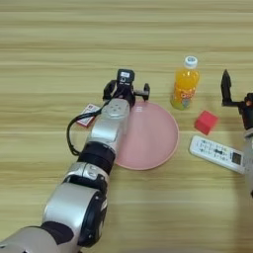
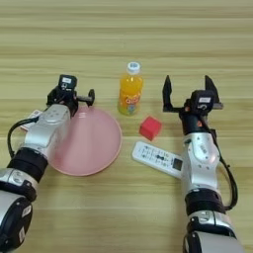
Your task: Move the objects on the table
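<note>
The pink plate [image 1: 153, 141] lies in the middle of the wooden table [image 1: 49, 44]. My left gripper [image 1: 127, 94] is open over the plate's far left rim, with nothing between its fingers. My left forearm partly hides the red-and-white box [image 1: 89, 114], which lies flat just left of the plate. Beyond the plate's right side the orange bottle [image 2: 130, 89] stands upright with its white cap on. My right gripper [image 2: 188, 84] is open to the right of the bottle, fingers [image 2: 166, 94] spread wide and holding nothing.
A small red cube [image 2: 150, 128] sits between the plate and my right arm. A white remote control [image 2: 158, 159] lies just in front of the cube, close to my right forearm.
</note>
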Tool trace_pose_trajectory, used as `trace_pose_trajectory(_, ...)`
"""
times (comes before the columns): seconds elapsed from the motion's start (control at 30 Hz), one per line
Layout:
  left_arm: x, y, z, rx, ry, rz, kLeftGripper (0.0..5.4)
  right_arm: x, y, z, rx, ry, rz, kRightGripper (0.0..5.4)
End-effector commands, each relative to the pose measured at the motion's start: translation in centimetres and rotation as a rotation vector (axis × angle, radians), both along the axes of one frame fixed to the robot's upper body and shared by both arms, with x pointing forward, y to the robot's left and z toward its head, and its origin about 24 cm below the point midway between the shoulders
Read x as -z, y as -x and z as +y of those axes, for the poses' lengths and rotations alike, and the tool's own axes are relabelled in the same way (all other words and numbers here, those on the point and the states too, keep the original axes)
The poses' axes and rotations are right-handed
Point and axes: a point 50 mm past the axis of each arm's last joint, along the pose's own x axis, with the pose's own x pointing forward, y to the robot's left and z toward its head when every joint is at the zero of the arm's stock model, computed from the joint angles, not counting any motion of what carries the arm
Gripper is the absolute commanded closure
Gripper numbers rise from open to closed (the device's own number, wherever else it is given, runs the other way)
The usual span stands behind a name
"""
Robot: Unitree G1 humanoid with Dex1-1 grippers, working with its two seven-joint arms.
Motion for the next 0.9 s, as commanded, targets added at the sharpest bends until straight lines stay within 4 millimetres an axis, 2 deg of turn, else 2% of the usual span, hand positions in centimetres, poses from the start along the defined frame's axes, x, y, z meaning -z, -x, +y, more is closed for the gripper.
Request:
trace_pose_trajectory(0.03, -0.3, -0.4, -0.7, -0.004, 0.039, 0.033, 0.01, -0.4, -0.1, 0.3, -0.003, 0.003, -0.015, 0.00)
trace_pose_trajectory(0.27, -0.2, -0.3, -1.0, -0.005, 0.144, 0.115, 0.01, -0.4, -0.1, 0.4, -0.005, 0.004, -0.017, 0.00)
trace_pose_trajectory(0.43, 0.0, -0.2, -0.9, -0.016, 0.155, 0.142, 0.01, -0.4, -0.1, 0.4, -0.005, 0.005, -0.017, 0.00)
trace_pose_trajectory(0.9, 1.6, 1.3, -1.5, 0.047, 0.040, 0.184, 0.01, -0.4, -0.1, 0.5, -0.006, 0.002, -0.018, 0.00)
